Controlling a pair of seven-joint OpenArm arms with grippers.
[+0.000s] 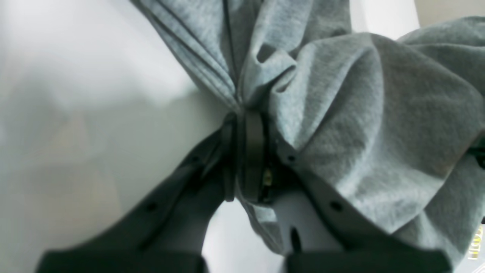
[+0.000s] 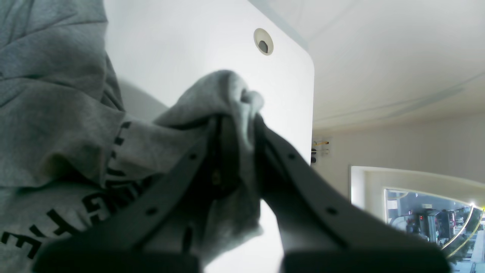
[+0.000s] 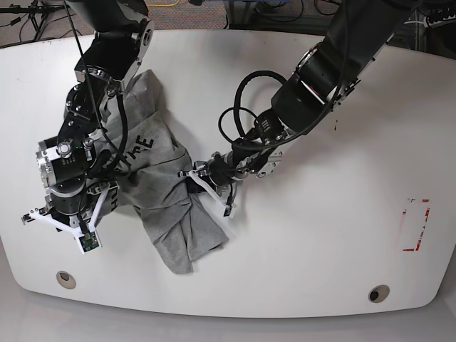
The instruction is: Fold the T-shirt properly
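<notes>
A: Going left to right in the base view, the right gripper (image 3: 107, 179) comes first, hidden behind its own arm at the T-shirt's (image 3: 167, 206) left edge. The T-shirt lies bunched on the white table (image 3: 306, 249), left of centre. The left gripper (image 3: 194, 178) sits at its right edge. How far along would one judge this?

B: Early. The cloth is a crumpled heap with no neat fold visible; spreading and all the folds seem left to do.

A: And the wrist views?

B: They show the grips. The left gripper (image 1: 242, 113) has its jaws clamped on a pinch of grey fabric. The right gripper (image 2: 237, 125) is likewise closed on a wad of cloth. The right wrist view also shows more of the black lettering (image 2: 57, 216).
</notes>
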